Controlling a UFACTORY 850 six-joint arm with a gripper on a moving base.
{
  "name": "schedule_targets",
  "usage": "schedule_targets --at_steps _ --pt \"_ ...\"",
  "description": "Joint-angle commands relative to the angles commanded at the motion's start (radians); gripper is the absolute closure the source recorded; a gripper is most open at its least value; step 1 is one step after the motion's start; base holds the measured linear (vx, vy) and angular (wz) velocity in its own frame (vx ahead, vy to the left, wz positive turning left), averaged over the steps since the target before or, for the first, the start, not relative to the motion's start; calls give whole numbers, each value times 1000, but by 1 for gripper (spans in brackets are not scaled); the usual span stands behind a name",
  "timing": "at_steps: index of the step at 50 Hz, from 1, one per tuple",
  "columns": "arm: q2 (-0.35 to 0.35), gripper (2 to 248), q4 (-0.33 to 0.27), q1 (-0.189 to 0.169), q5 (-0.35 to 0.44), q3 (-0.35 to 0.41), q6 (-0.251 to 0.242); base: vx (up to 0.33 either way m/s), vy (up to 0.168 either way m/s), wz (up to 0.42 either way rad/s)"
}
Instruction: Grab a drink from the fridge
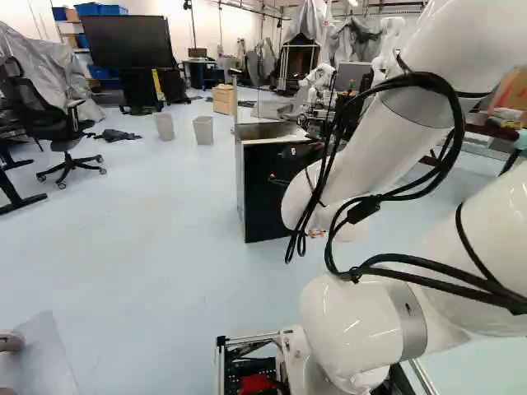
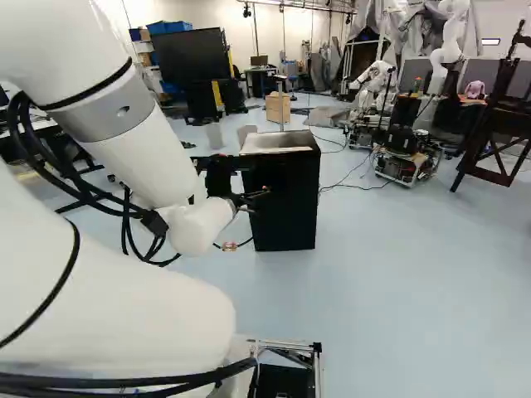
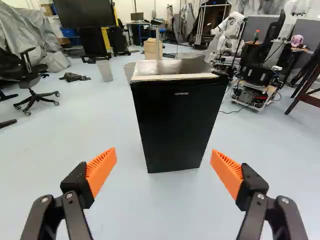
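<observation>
A white robot arm points its gripper, fingers spread and empty, toward a closed black fridge on the pale floor. The task is at its outset: reaching the door, opening it and taking a drink, presumably inside and out of sight, all remain.

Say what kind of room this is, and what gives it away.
Probably a robotics lab or workshop: another robot stands behind the fridge, grey sheeting drapes things at the side, and a big screen stands at the back.
</observation>
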Motion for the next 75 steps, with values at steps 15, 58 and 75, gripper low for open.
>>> schedule_targets --at_steps 15,58,75 --pt "0 3 0 0 0 0 0 0 0 0" --pt "0 3 0 0 0 0 0 61 11 -10" --pt "0 3 0 0 0 0 0 111 61 -27"
